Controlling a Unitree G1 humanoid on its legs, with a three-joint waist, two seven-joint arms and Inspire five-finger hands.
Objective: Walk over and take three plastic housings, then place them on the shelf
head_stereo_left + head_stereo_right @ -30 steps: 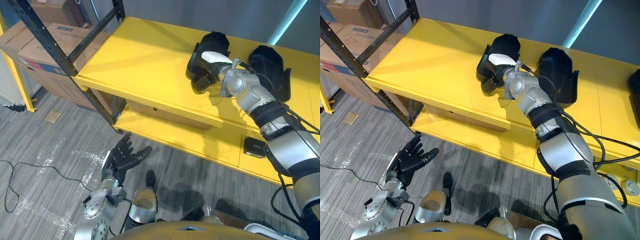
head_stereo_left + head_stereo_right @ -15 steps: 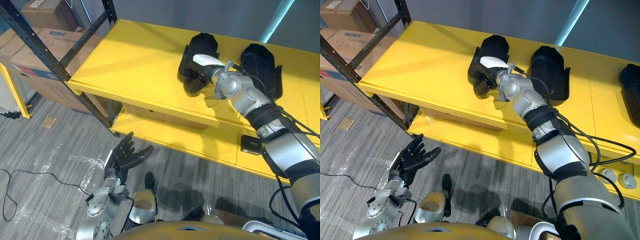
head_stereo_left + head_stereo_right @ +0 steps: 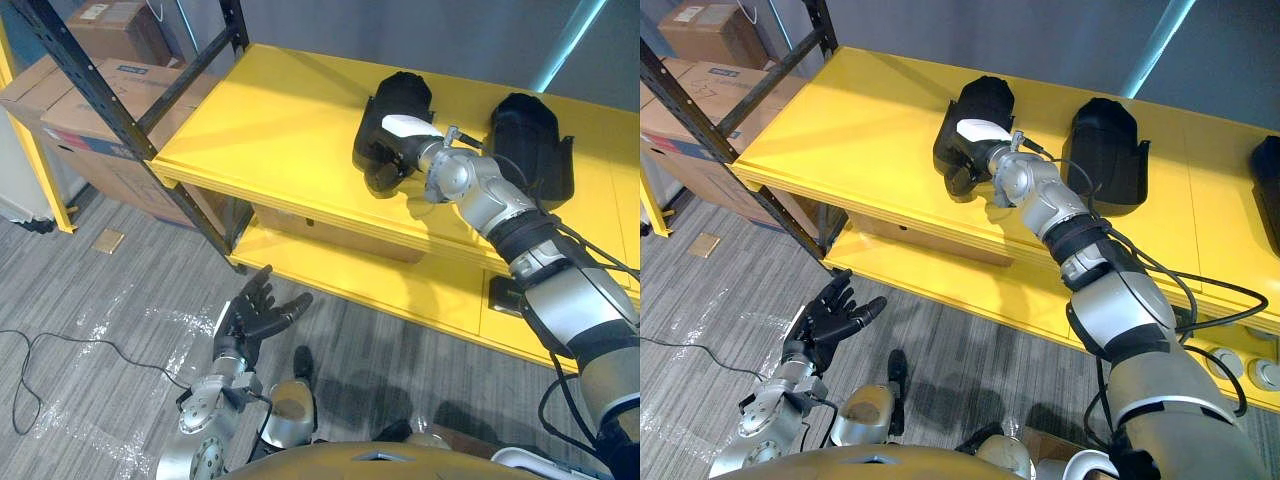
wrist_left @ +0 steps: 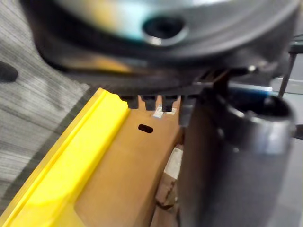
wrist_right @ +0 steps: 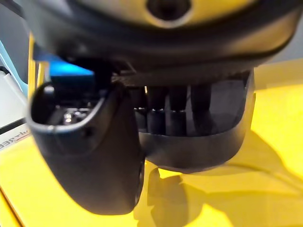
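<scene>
A black plastic housing (image 3: 402, 98) lies on the top board of the yellow shelf (image 3: 270, 120). My right hand (image 3: 401, 127), its back under a white cover, grips the housing's near edge. In the right wrist view the fingers (image 5: 175, 106) reach over the housing's rim (image 5: 203, 146) with the thumb (image 5: 90, 156) on the outside. A second black housing (image 3: 530, 140) lies just to the right of it. A third housing (image 3: 1270, 175) sits at the shelf's far right. My left hand (image 3: 255, 318) hangs low over the floor, fingers spread and holding nothing.
A black upright post (image 3: 120, 110) stands at the shelf's left end, with cardboard boxes (image 3: 90, 90) behind it. The lower yellow board (image 3: 400, 285) carries a small black box (image 3: 505, 297), and a brown carton (image 3: 330, 230) sits underneath the top board.
The whole view has shifted a little. My right hand stays on the same housing, now slightly farther from the second housing. The left hand is still open and low.
</scene>
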